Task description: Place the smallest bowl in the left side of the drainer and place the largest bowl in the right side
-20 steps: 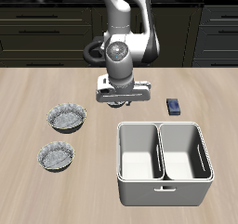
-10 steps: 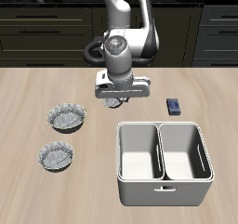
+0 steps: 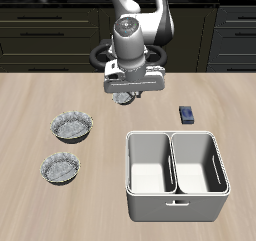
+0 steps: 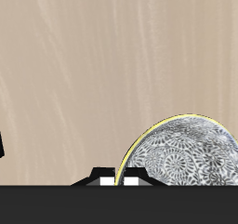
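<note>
The gripper (image 3: 127, 95) hangs above the table, clamped on the smallest bowl (image 3: 125, 98). The largest bowl (image 3: 73, 126) sits on the table beside a similar bowl (image 3: 60, 168). The drainer (image 3: 175, 199) stands near the front edge, both of its 2 compartments holding nothing.

Smallest bowl (image 3: 124, 100) largely behind the gripper (image 3: 127, 96), gripper's closure unclear.

— Any writing, labels or numbers to read here?
— None. The small dark box (image 3: 186, 114) on the surface (image 3: 30, 105) is too small to show any print, and the drainer (image 3: 175, 199), the bowls and the arm carry no legible marks
</note>
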{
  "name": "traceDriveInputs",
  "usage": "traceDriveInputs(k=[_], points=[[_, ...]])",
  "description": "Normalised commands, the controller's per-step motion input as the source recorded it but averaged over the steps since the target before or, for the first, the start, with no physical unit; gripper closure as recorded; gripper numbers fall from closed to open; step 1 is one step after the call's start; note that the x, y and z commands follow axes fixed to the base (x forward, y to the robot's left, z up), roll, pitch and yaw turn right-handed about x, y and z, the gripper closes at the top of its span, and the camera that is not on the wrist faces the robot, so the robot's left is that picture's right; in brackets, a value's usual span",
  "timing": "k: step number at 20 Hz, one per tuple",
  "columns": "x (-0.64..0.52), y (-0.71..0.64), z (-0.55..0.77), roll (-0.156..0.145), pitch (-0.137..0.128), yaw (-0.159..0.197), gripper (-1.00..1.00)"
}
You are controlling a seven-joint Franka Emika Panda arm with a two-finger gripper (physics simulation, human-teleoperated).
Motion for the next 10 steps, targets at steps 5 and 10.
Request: traceDriveInputs(k=[5, 10], points=[[0.02, 0.09, 0.32, 0.008, -0.062, 0.000, 1.00], [0.04, 0.17, 0.46, 0.021, -0.050, -0.001, 1.00]])
